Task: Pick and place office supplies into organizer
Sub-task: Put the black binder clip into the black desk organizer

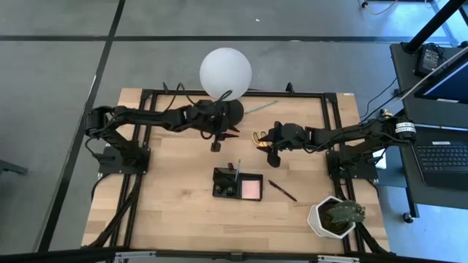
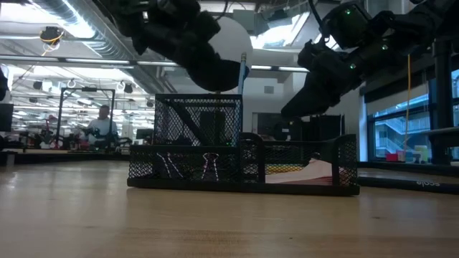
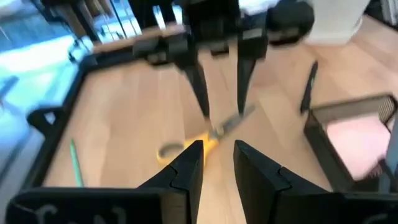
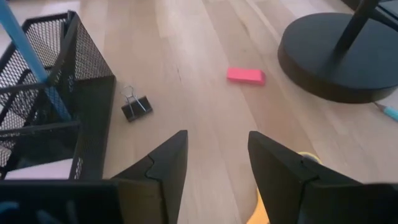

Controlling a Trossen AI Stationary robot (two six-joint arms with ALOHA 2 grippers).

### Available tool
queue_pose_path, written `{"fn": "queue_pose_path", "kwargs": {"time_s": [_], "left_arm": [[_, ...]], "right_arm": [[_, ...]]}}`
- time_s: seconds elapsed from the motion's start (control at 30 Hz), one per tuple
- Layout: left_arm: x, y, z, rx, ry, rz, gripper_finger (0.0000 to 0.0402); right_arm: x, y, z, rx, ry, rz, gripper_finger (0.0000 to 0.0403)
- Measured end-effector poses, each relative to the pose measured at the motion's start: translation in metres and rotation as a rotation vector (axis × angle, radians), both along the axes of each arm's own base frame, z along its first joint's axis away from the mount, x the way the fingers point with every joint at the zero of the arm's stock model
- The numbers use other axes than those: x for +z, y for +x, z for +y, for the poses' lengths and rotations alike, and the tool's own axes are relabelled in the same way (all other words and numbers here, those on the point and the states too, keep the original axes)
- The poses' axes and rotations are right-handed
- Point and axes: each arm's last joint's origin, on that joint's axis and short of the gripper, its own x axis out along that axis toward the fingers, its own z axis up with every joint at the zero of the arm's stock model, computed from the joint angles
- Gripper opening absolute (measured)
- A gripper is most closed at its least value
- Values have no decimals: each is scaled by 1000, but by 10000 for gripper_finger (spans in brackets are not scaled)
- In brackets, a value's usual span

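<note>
The black mesh organizer (image 1: 238,184) sits at the table's middle and holds a pink sticky-note pad (image 1: 251,188), binder clips (image 2: 208,166) and an upright blue pen (image 4: 31,56). Yellow-handled scissors (image 1: 257,137) lie flat on the wood beyond it. My right gripper (image 1: 272,153) is open, raised above the table just right of the scissors, whose yellow handle (image 4: 306,159) shows beside one finger. My left gripper (image 1: 216,145) is open too, raised near the lamp base and facing the scissors (image 3: 199,142). A dark pen (image 1: 281,190), a green stick (image 1: 259,108) and a black binder clip (image 4: 135,106) lie loose.
The white globe lamp (image 1: 225,71) stands on a round black base (image 4: 339,56) at the far side. A pink eraser (image 4: 245,76) lies near that base. A white pot with a plant (image 1: 336,218) stands at the near right corner. Bare wood lies left of the organizer.
</note>
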Motion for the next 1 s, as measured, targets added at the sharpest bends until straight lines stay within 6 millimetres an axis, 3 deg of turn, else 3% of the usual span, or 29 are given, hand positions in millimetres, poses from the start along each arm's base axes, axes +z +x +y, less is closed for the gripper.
{"fn": "queue_pose_path", "kwargs": {"time_s": [0.3, 0.53, 0.8, 1.0], "left_arm": [[-18, -9, -10, -168, 277, 206, 84], [-31, -19, -21, -408, 511, 370, 84], [-35, -16, -47, -574, 693, 402, 84], [-44, -12, -65, -649, 704, 411, 86]], "right_arm": [[-1, -1, 0, 14, -21, 17, 171], [-1, -1, 0, 12, -18, 16, 171], [-1, -1, 0, -13, 22, 9, 171], [0, 0, 0, -19, 25, -6, 171]]}}
